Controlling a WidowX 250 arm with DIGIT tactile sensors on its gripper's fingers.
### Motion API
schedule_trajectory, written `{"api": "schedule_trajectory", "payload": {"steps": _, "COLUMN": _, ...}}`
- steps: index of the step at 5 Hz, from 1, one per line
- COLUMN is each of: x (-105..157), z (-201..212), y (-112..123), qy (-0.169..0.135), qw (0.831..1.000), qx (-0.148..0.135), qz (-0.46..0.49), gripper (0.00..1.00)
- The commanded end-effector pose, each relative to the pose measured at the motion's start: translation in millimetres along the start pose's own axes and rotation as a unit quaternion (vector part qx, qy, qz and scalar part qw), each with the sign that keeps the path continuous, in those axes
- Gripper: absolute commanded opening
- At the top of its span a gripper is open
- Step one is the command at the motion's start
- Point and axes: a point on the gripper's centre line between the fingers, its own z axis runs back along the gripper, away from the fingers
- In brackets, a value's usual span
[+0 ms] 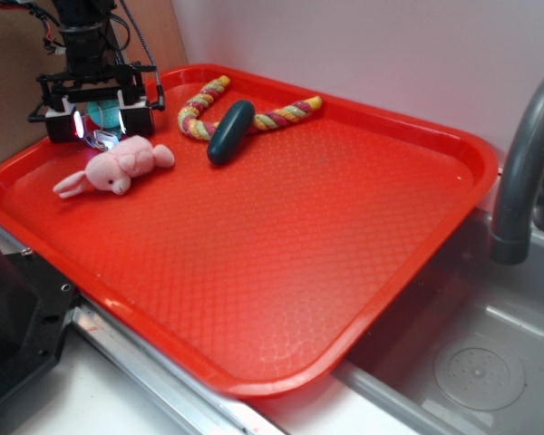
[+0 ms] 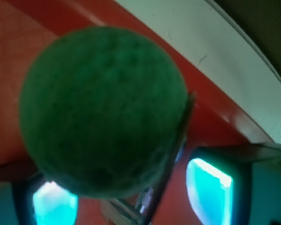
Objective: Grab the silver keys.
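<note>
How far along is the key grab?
Done: the gripper is down at the back-left corner of the tray, beside the plush. In hand: the jaws look open, with the keys between the pads and the green ball crowding the same gap. Left: close on the keys, not the ball, then lift. Nothing looks gripped yet.

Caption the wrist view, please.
Green ball fills the view above the red tray; keys glint beneath, between the gripper's glowing pads.
</note>
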Motion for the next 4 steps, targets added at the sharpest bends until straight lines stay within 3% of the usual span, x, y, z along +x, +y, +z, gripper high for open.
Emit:
{"api": "schedule_trajectory", "payload": {"steps": 1, "x": -18.7, "z": -1.3, "y": 15.6, "qy": -0.005, "qw": 1.0, "qx": 0.001, "qz": -0.029, "gripper": 1.0}}
{"api": "schedule_trajectory", "payload": {"steps": 4, "x": -26.4, "z": -6.3, "y": 14.5, "qy": 0.001, "qw": 0.999, "qx": 0.003, "qz": -0.036, "gripper": 1.0}}
